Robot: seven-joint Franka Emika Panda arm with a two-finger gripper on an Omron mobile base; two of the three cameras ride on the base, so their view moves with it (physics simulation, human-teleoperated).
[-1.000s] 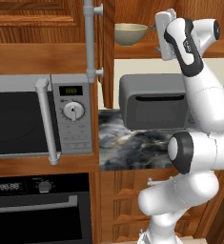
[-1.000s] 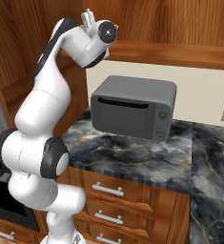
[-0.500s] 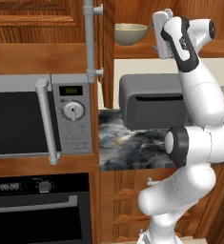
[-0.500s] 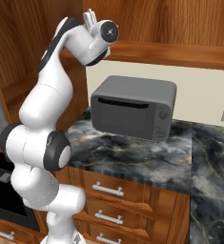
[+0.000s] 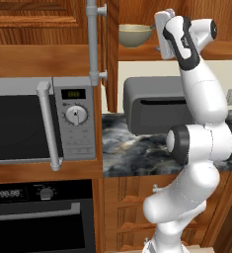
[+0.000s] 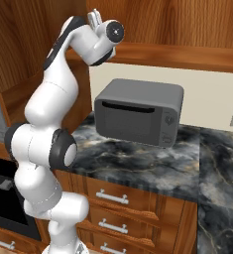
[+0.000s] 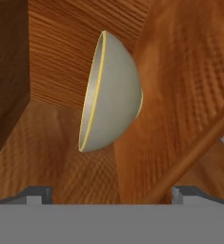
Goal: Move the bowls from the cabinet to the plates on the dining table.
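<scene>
So the arm's reaching up into the cabinet [image 5: 53, 20] and the gripper [image 5: 162, 29] sits just beside 1 bowl [image 5: 135, 34] on the wooden shelf [image 5: 221, 49], not touching it yet. From the hand view the bowl [image 7: 111, 93] looks rolled on its side, but that's just the hand being rolled over; in the left base view it stands upright on its foot. Jaws are spread wide with nothing between them, 2 tips poking up at the bottom of the hand view. My take on doing this bit well: push in until 1 finger is inside the rim and the other outside the wall, then close on the rim, rather than trying to span the whole bowl. I'd also watch the open door edge and the toaster oven [image 6: 138, 111] underneath when lifting it out.
</scene>
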